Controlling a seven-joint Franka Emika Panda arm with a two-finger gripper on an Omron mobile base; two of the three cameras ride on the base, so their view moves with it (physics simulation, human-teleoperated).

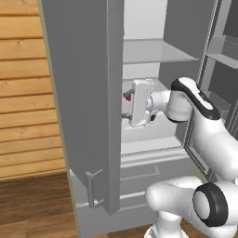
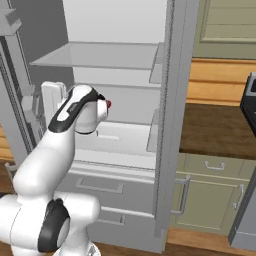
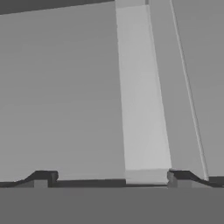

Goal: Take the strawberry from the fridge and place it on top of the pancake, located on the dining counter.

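Note:
The fridge [image 1: 79,93] stands open, and my arm reaches in over its lower white shelf [image 2: 125,137]. The strawberry [image 1: 128,96] is a tiny red lump right beside the upper finger in the left base view. It also peeks out past my wrist as the strawberry [image 2: 108,104]. I cannot tell whether it touches the finger. My gripper [image 1: 124,105] points left toward the inner face of the left door. In the hand view the gripper [image 3: 113,177] is open, its tips far apart with the left door's inner face and a pale door bin ahead. The pancake and the dining counter are out of view.
The left door [image 1: 88,139] juts toward me close beside the hand. A clear shelf [image 1: 153,53] hangs above, and drawers [image 1: 139,174] lie below. The right door with bins [image 1: 223,51] stands behind my arm. A wooden worktop [image 2: 220,130] over green cabinets [image 2: 210,195] is to the right.

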